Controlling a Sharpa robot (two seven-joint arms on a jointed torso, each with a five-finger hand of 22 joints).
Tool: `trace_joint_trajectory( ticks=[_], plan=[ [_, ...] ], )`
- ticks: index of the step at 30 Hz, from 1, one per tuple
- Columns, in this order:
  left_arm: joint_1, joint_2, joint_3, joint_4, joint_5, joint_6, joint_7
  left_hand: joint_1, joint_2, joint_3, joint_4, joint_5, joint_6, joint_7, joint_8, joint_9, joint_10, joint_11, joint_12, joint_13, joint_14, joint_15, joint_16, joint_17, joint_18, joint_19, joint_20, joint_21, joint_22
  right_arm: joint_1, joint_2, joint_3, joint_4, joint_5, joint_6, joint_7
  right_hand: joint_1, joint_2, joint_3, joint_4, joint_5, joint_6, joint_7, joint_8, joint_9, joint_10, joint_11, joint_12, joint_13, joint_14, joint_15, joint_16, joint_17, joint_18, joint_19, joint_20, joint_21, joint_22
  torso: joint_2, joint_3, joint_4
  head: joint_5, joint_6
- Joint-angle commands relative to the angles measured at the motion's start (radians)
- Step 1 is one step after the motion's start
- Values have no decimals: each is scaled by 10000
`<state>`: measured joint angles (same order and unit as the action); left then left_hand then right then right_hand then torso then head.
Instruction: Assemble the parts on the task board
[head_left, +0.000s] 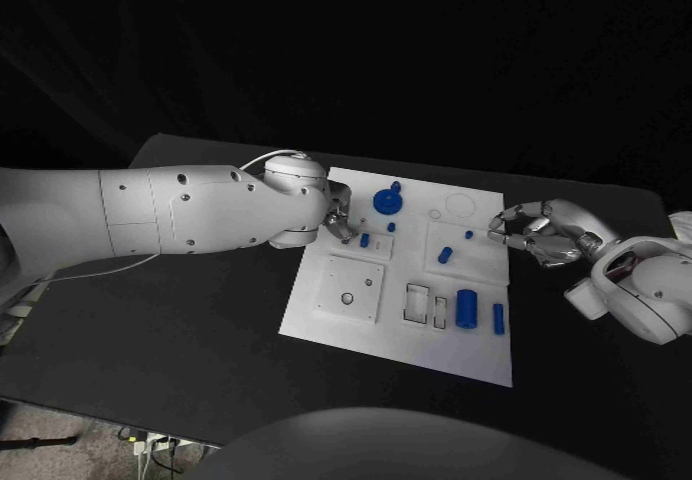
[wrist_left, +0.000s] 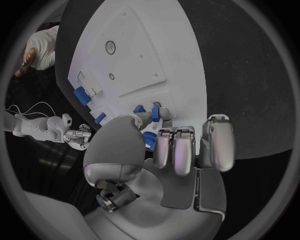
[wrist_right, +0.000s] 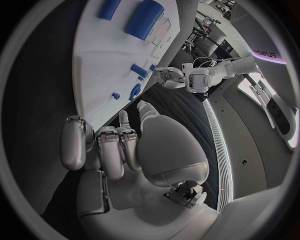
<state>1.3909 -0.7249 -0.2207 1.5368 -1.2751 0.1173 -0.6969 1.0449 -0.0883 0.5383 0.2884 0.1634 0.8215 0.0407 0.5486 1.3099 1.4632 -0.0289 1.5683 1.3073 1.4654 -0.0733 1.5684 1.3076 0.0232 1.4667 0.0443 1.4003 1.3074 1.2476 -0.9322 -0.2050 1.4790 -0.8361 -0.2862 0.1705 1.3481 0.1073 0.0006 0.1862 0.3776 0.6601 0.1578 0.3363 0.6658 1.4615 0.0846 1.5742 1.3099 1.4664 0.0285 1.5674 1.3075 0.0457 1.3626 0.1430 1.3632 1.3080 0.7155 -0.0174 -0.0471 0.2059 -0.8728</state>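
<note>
The white task board (head_left: 433, 345) lies in the middle of the black table. On it are a round blue knob (head_left: 388, 200), small blue pegs (head_left: 365, 240), a short blue piece (head_left: 446, 255), a thick blue cylinder (head_left: 466, 308) and a thin blue bar (head_left: 499, 318). My left hand (head_left: 335, 222) is at the board's left edge, most fingers curled, one fingertip (wrist_left: 156, 112) against a small blue part (wrist_left: 164, 114); whether it is gripped is unclear. My right hand (head_left: 537, 232) hovers at the board's right edge with fingers curled in and nothing in them.
A raised square plate (head_left: 353, 288) with two holes sits at the board's near left, and rectangular slots (head_left: 418, 303) lie beside the cylinder. A ring outline (head_left: 462, 206) marks the far right of the board. Black table (head_left: 173, 350) surrounds the board.
</note>
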Motion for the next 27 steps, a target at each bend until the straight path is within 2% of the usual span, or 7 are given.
trace_joint_trajectory(
  ticks=[1, 4, 8, 10, 14, 18, 27],
  plan=[
    [-109, 10, -62, 15, 236, 416, -551, -140, 22, -141, 3, -35, -32, 56, -105, -62, 1076, 52, 25, 2635, 1054, 32, 24, 2632, 165, 209, -31, -45, 2104, -9, 9, 0, 7, -16, 131, 73, 82, -24, 23, -54, 76, -64, 4, -43, -11, 1093, 0, -34, 2609, 1044, 52, 34, 2633, 181, -63, 19, -63, 1786, 1, -4, 0, 0, 2],
    [-134, 15, -62, -2, 222, 371, -546, -373, 103, -421, 20, -248, -62, 103, -239, -149, 1076, 95, 25, 2635, 1054, 68, 24, 2632, 165, 206, -2, -51, 2104, -10, 7, 0, 7, -16, 129, 75, 82, -29, 29, -58, 107, -65, 5, -43, -13, 1093, 1, -34, 2609, 1044, 52, 34, 2633, 181, -65, 19, -64, 1785, 0, -4, -3, 6, 2],
    [-159, 17, -62, -24, 188, 300, -532, -709, 205, -869, 21, -314, -168, 182, -529, -323, 1076, 159, 25, 2635, 1054, 118, 24, 2632, 168, 197, 45, -70, 2099, -10, 1, 0, 8, -16, 124, 78, 80, -32, 35, -59, 132, -67, 6, -44, -15, 1093, 1, -34, 2609, 1044, 52, 34, 2633, 181, -63, 20, -64, 1786, 3, -3, -7, 3, 2],
    [-168, 16, -62, -32, 166, 271, -528, -869, 283, -1148, 20, -348, -328, 265, -898, -554, 1076, 223, 25, 2635, 1054, 168, 24, 2632, 169, 192, 87, -84, 2096, -11, -4, 0, 10, -16, 122, 78, 75, -34, 40, -57, 157, -69, 7, -46, -18, 1093, 1, -34, 2609, 1044, 52, 34, 2633, 181, -65, 20, -65, 1785, 4, 1, -8, 1, 2],
    [-177, 13, -61, -44, 129, 251, -547, -1013, 355, -1524, 30, -363, -306, 328, -1280, -853, 1076, 283, 25, 2635, 1054, 225, 24, 2632, 173, 189, 139, -93, 2093, -11, -7, 0, 13, -16, 120, 80, 66, -35, 44, -51, 183, -72, 9, -48, -21, 1093, 2, -34, 2609, 1044, 52, 34, 2633, 181, -64, 20, -64, 1786, -1, 2, -4, 4, 2],
    [-181, 8, -61, -54, 66, 248, -583, -1065, 375, -1703, 33, -376, -277, 342, -1396, -940, 1076, 298, 25, 2635, 1054, 238, 24, 2632, 175, 188, 156, -98, 2092, -11, -8, 0, 14, -16, 119, 82, 53, -35, 49, -43, 219, -75, 11, -50, -24, 1093, 3, -34, 2609, 1044, 53, 34, 2633, 181, -64, 21, -65, 1786, -1, 3, -6, -1, 2],
    [-185, 2, -59, -61, 31, 157, -599, -1092, 403, -1795, 33, -370, -223, 338, -1414, -959, 1076, 300, 25, 2635, 1054, 242, 24, 2632, 177, 187, 164, -103, 2090, -11, -4, 0, 4, -11, 117, 90, 40, -39, 69, -36, 310, -84, 11, -56, -33, 1093, 2, -34, 2609, 1044, 54, 34, 2633, 183, -74, 21, -76, 1782, -4, 1, -4, -7, 2]
  ],
)
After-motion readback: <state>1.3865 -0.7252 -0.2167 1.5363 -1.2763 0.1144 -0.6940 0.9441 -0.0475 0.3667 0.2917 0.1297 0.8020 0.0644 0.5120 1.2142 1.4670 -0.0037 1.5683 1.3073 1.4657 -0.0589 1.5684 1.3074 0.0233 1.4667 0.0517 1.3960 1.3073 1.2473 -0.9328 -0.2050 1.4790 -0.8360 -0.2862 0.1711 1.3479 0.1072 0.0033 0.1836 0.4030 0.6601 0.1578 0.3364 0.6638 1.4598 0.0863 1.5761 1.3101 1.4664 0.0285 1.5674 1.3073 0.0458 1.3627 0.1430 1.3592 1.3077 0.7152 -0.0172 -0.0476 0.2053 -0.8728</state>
